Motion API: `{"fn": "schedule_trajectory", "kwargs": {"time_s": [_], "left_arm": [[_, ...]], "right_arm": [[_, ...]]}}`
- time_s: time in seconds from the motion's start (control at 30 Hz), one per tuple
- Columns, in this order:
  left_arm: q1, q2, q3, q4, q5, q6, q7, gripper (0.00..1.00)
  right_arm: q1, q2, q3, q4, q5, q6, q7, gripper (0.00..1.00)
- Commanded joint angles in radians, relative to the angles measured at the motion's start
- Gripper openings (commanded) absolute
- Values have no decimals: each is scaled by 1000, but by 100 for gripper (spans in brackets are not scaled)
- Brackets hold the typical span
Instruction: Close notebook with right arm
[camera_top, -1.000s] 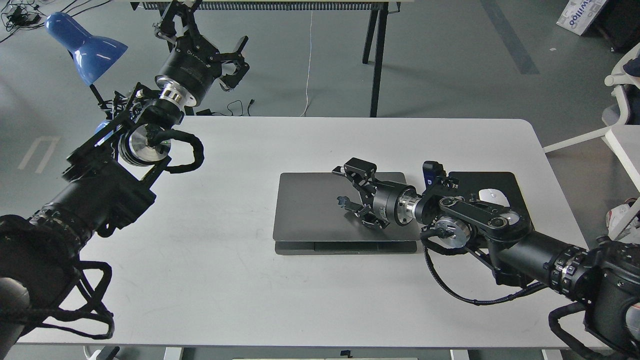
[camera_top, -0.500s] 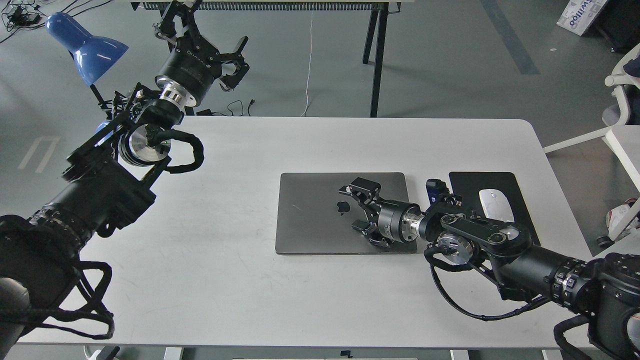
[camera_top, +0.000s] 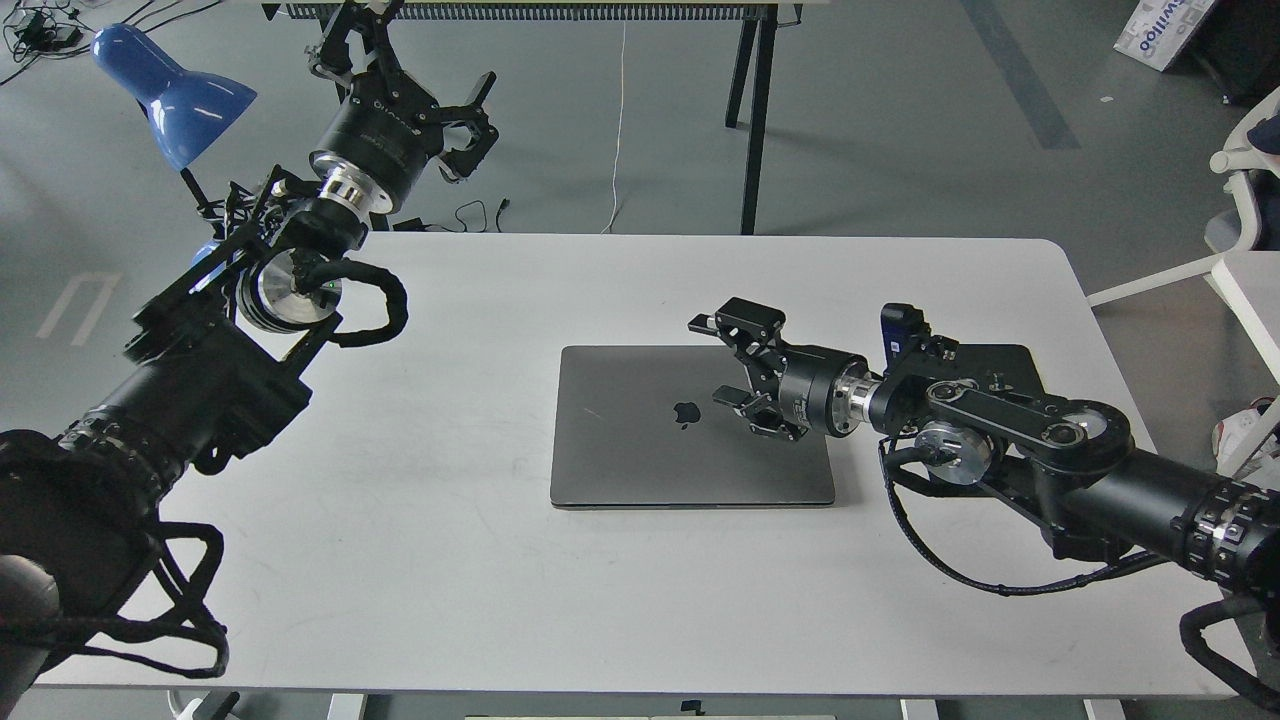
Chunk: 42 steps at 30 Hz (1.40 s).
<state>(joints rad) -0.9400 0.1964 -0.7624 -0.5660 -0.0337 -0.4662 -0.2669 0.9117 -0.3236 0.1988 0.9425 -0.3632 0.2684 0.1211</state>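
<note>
Now, lid: the notebook (camera_top: 640, 430) lies flat and fully shut at the centre of the frame, apple logo facing up; a second ago the lid sat just above the base with a dark gap along the near edge, and half a second ago that gap had already gone
Change at the right arm: the right gripper (camera_top: 735, 362) has lifted off the lid and drawn back toward the right and up the frame, so it now hangs over the notebook's upper right corner instead of its middle
Right gripper state: fingers spread apart, holding nothing
Meaning for the task: closing looks done; judging by the flush edges, only pulling the arm clear remains
Left gripper (camera_top: 450, 125): raised at the upper left of the frame, claws apart, empty, unchanged
Surroundings: white table (camera_top: 450, 560) under the notebook; black mouse pad (camera_top: 1010, 358) at its right, mostly hidden behind the right arm; blue lamp (camera_top: 165, 90) at far upper left
</note>
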Motion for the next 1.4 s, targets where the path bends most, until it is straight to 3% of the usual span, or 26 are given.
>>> {"fn": "schedule_trajectory", "kwargs": {"time_s": [0.0, 0.13, 0.43, 0.57, 0.67, 0.9, 1.1, 1.37], "left_arm": [[1, 0, 0, 0, 1, 0, 0, 100], [1, 2, 2, 0, 1, 0, 2, 100], [0, 2, 2, 0, 1, 0, 2, 100], [1, 2, 0, 0, 1, 0, 2, 100], [1, 2, 0, 0, 1, 0, 2, 100], [1, 0, 2, 0, 1, 1, 2, 100], [0, 0, 0, 0, 1, 1, 0, 100], [1, 0, 0, 0, 0, 1, 0, 100]], "right_arm": [[19, -93, 102, 59, 3, 9, 12, 100], [12, -186, 287, 87, 3, 14, 14, 100], [-62, -247, 593, 50, 6, 11, 26, 100], [-129, -239, 671, 19, 50, 20, 133, 100], [-152, -239, 676, -14, 131, 60, 170, 100], [-158, -220, 677, -189, 387, 103, 149, 100], [-148, -144, 688, -329, 510, 106, 89, 100], [-145, -98, 765, -340, 523, 157, 88, 100]]}}
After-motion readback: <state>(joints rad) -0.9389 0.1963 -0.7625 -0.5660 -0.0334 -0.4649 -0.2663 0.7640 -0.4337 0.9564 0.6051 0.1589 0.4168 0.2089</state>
